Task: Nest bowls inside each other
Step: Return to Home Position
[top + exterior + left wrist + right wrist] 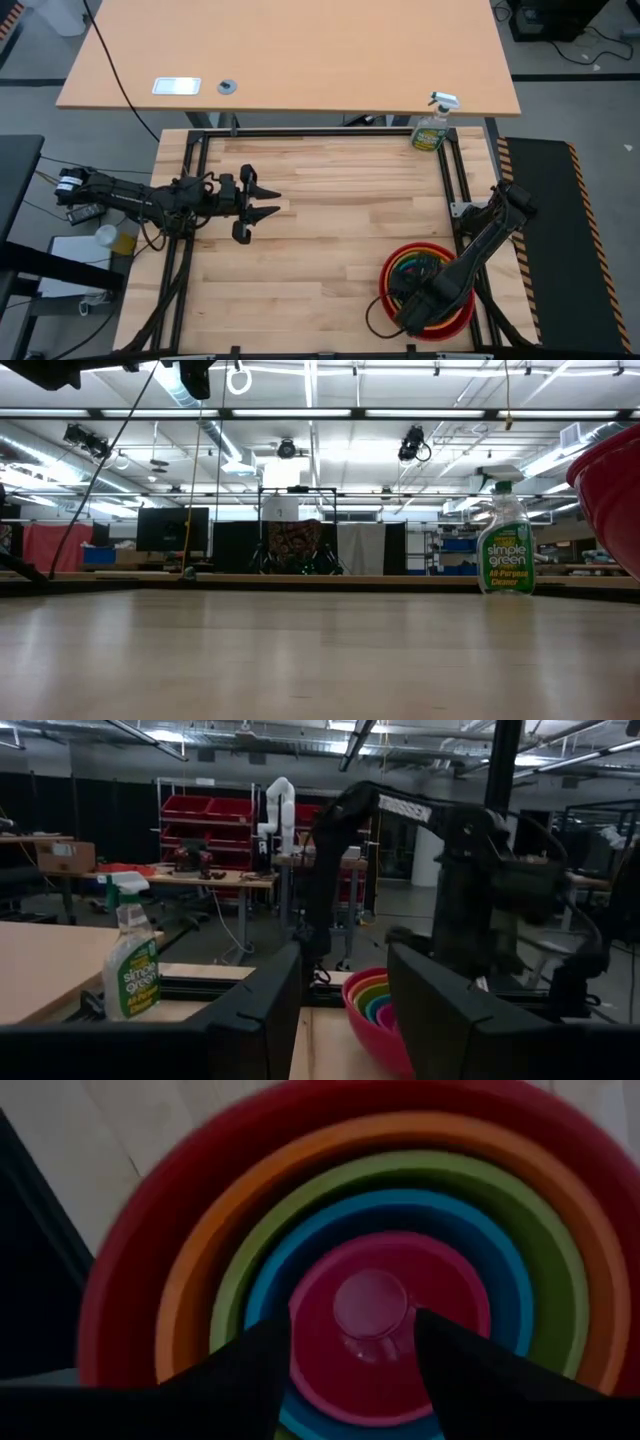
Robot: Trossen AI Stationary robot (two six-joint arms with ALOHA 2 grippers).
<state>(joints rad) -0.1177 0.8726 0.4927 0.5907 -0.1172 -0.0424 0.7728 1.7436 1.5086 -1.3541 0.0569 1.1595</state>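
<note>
Five nested bowls on the wooden table (330, 220), with both arms in view. The stack stands near the table corner on the right arm's side, close to that arm's base. Seen from the right wrist it reads as concentric rings: the red bowl (120, 1270) outermost, then the orange bowl (400, 1132), the lime green bowl (400, 1172), the blue bowl (400, 1208), and the magenta pink bowl (370, 1305) seated at the centre. Each appears to sit squarely inside the next larger one, with no rim visibly tilted or riding up. The right gripper (352, 1325) hangs directly above the stack with its fingers spread and nothing between them; the floor of the pink bowl shows through the gap. The left gripper (268, 201) is held over bare wood on the opposite side of the table, well apart from the bowls, its fingers likewise spread and empty. A green spray bottle (432, 128) stands at the table's edge on the right arm's side, apart from the stack and playing no part in the work. By this evidence the nesting itself looks finished: no bowl remains loose on the table. What appears to be left is only for the right arm to lift clear of the stack and withdraw without brushing the rims.
</note>
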